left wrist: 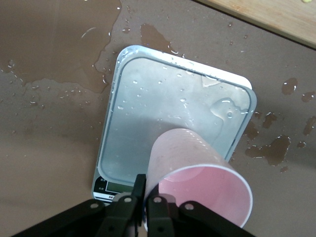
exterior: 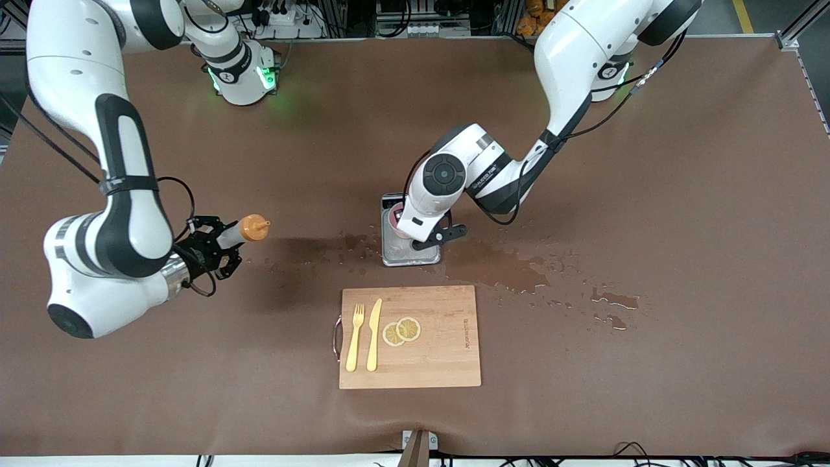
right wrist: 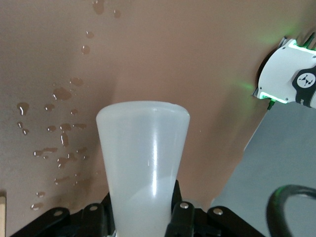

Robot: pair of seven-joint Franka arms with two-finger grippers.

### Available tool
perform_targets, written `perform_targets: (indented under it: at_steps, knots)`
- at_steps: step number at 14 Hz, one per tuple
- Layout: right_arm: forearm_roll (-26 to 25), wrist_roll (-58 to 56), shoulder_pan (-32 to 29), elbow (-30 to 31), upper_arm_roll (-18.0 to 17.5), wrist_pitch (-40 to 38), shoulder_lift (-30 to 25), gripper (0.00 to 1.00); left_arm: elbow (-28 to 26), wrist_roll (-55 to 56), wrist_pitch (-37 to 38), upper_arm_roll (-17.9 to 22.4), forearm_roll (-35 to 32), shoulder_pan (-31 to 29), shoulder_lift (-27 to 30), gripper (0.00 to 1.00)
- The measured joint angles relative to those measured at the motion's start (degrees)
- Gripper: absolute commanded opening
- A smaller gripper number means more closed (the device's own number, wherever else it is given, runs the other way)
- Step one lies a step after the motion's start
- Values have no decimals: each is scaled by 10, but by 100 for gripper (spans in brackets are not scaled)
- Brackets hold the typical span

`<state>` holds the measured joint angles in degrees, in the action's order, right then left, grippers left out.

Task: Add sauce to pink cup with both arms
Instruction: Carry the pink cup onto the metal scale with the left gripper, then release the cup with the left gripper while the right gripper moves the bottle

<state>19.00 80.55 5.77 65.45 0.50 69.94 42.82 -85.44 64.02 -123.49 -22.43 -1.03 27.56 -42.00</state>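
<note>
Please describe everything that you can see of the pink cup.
The pink cup is small, plain, pale-pink plastic, tapered, with a round rim and no handle. It looks empty inside. It sits on the wet plate of the scale, toward its display end. The left gripper is shut on its rim, one finger inside and one outside.

I see a wide table covered in a matte brown sheet (exterior: 648,194), with dark wet patches and scattered droplets (exterior: 519,269) toward its middle. Nearer my front camera lies a rectangular light wooden cutting board with a metal handle (exterior: 441,363), bearing a yellow plastic fork (exterior: 354,337), a yellow plastic knife (exterior: 374,334) and two thin lemon slices (exterior: 401,331). Along the table's robot-base edge I make out aluminium frame rails and tangled black cables (exterior: 415,19), and grey floor with a yellow line (exterior: 743,14).
</note>
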Motion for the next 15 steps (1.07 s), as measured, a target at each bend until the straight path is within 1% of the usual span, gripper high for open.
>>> perform_targets:
  at_steps: [3, 6, 8, 9, 12, 15]
  knots:
    - [-15, 45, 37, -13, 1, 2, -1, 39, 5, 3, 0, 1, -3, 0, 0, 100]
    - [-21, 60, 45, -18, 2, 2, -1, 39, 19, 3, 13, 2, -5, -4, 13, 100]
    - [-35, 81, 52, -20, 2, 2, -1, 39, 24, 4, 32, 3, -5, -8, 35, 100]
    - [-50, 96, 62, -22, 2, 2, -1, 39, 25, 5, 43, 3, -5, -15, 49, 100]
    - [-97, 162, 122, -30, 2, 2, -1, 39, 28, 1, 91, 3, -5, -39, 95, 100]
    - [-115, 230, 170, -37, 2, 2, -1, 39, 28, -12, 130, 3, -5, -68, 139, 100]
